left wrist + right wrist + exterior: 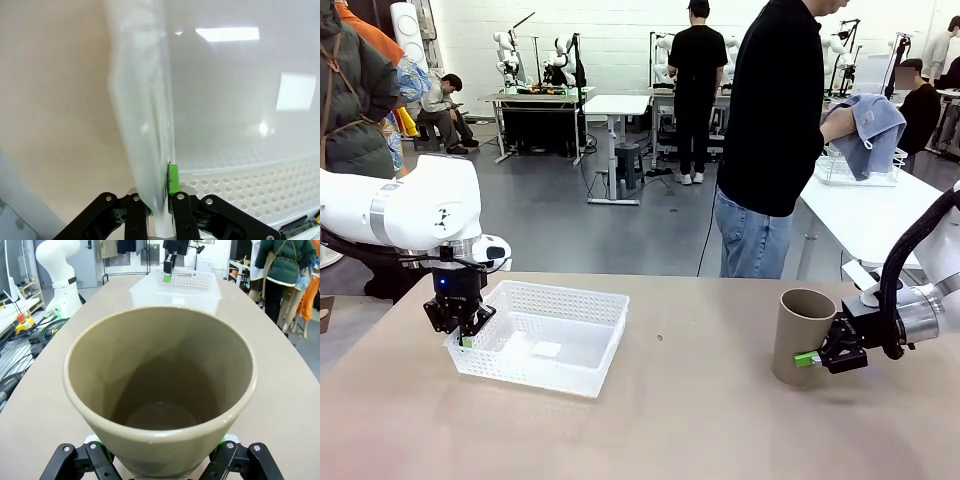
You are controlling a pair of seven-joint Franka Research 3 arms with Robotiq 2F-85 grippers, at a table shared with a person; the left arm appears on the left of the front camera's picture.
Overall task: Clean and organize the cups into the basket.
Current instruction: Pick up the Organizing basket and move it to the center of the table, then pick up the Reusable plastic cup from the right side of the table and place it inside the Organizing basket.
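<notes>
**Front view.** The left gripper (467, 338) comes down on the left rim of the basket (555, 330), its jaws pinched shut on that rim. The white lattice-sided basket sits on the tan surface (670, 420), left of centre. At the right, the right gripper (808, 357) reaches in sideways, jaws clamped low on the wall of a taupe cup (802, 330). The cup stands mouth upward with its base at the surface, well apart from the basket. Across the surface a person (775, 120) in a black top and jeans stands turned toward a white side table (865, 215), rubbing something with a grey-blue cloth (872, 128) above a white wire rack (855, 172) – detail the wrist cameras do not give.

**Left wrist view.** Close on the grip: the basket's wall runs up between the two black fingers. One green pad (173, 180) is pressed flat against the wall's inner face. The perforated side and the glossy floor, with ceiling lights mirrored in it, lie to one side and bare surface to the other.

**Right wrist view.** The camera looks straight into the taupe cup's open mouth, showing its bare inside and round bottom – hidden from the front. The jaws flank the cup at the lower edge, closed on its wall. Farther along the surface stands the basket, with the left gripper's green-tipped fingers on its rim.
</notes>
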